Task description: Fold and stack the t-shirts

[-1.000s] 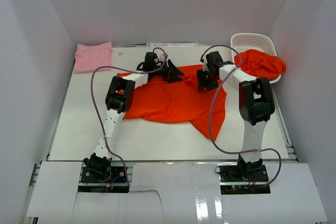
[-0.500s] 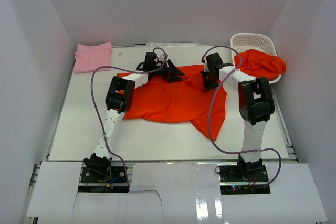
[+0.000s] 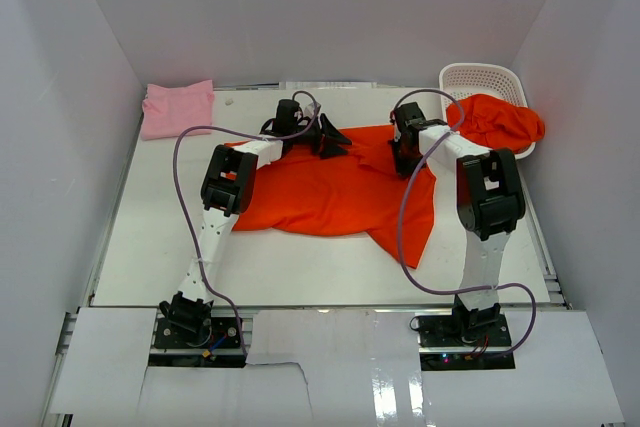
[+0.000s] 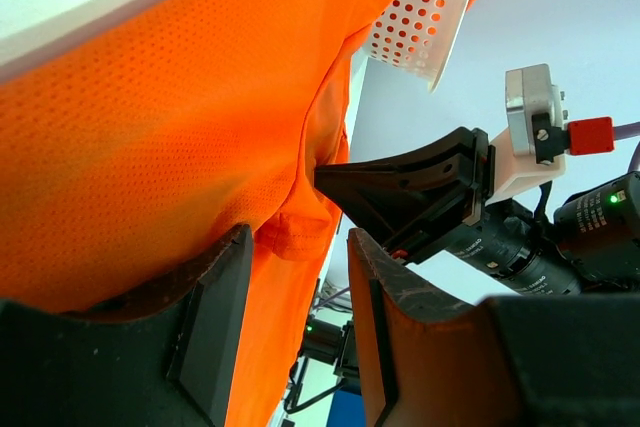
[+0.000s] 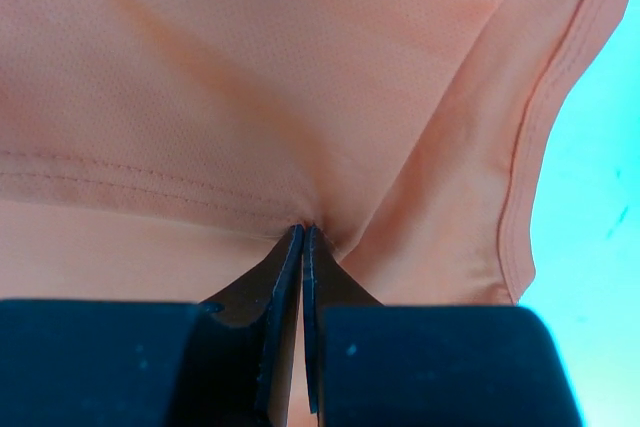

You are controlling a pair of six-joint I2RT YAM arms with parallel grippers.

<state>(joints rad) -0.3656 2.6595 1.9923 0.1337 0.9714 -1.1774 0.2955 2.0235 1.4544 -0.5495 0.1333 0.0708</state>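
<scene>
Your right gripper (image 5: 303,234) is pinched shut on the orange shirt (image 3: 320,192). The cloth puckers into a small peak right at its fingertips, close to a stitched hem. Seen from above, it grips the shirt's far right part, toward the far right corner of the worktop (image 3: 300,272).

Your left gripper (image 4: 298,247) has its jaws standing apart and holds nothing. A folded bit of the shirt's edge hangs at the gap between its fingertips, though you cannot tell whether it touches either one. This gripper sits at the shirt's far edge, near the middle of the worktop's far side, with the right gripper near it on the right.

The shirt lies rumpled across the middle of the worktop, one tail trailing toward the near right. A second orange shirt (image 3: 500,122) is heaped over the near rim of the white basket (image 3: 480,75) in the far right corner. A pink shirt (image 3: 178,107) lies flat in the far left corner.
</scene>
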